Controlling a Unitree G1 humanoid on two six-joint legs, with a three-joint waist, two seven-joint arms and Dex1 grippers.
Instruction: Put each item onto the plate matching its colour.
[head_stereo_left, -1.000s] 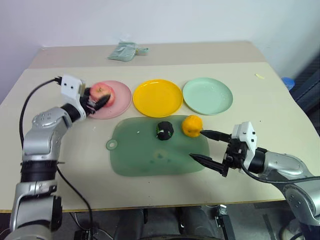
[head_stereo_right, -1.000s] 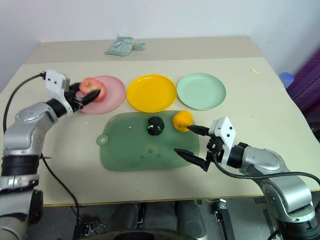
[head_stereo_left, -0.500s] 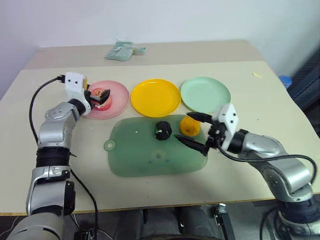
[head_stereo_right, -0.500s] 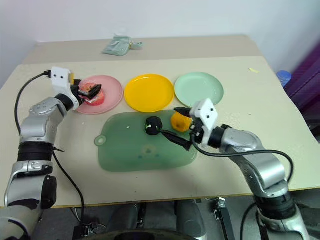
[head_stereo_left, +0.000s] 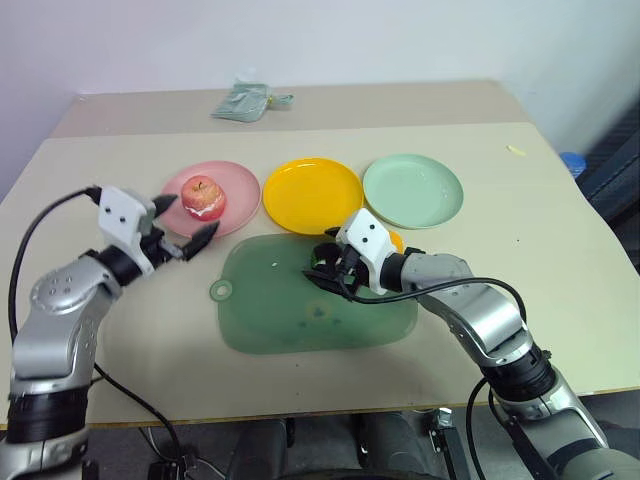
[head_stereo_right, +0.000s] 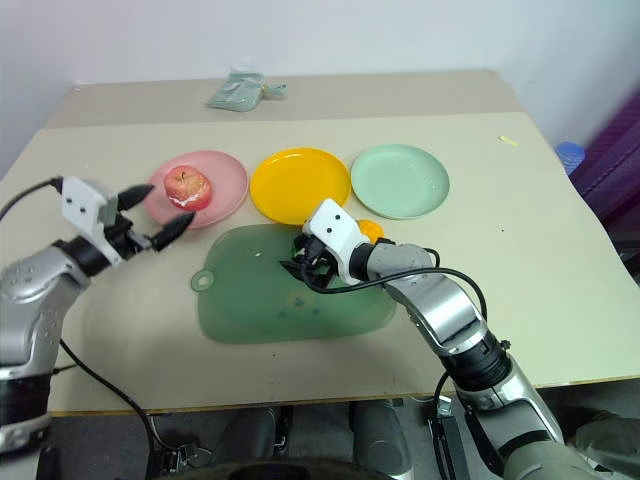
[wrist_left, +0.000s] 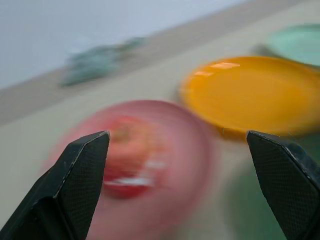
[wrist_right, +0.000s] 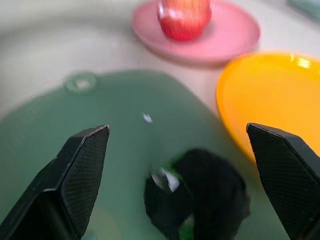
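Observation:
The red-pink apple (head_stereo_left: 203, 195) rests on the pink plate (head_stereo_left: 240, 188). My left gripper (head_stereo_left: 187, 220) hangs open just in front of that plate, apart from the apple (wrist_left: 130, 155). The dark lumpy fruit (wrist_right: 200, 200) lies on the dark-green board (head_stereo_left: 290, 320), and my right gripper (head_stereo_left: 326, 268) is open with a finger on either side of it. The orange (head_stereo_right: 370, 229) sits on the board right behind that gripper's white housing, mostly hidden. Nothing lies on the yellow plate (head_stereo_left: 312, 195) or the mint green plate (head_stereo_left: 413, 190).
A pale green cloth bundle (head_stereo_left: 243, 101) lies at the far edge of the table. A small yellowish scrap (head_stereo_left: 516, 151) sits at the far right. A black cable trails from my left wrist along the table's left side.
My left gripper has let go of the apple on the pink plate and drawn back toward me. My right gripper has swung left, past the orange, to the dark fruit.

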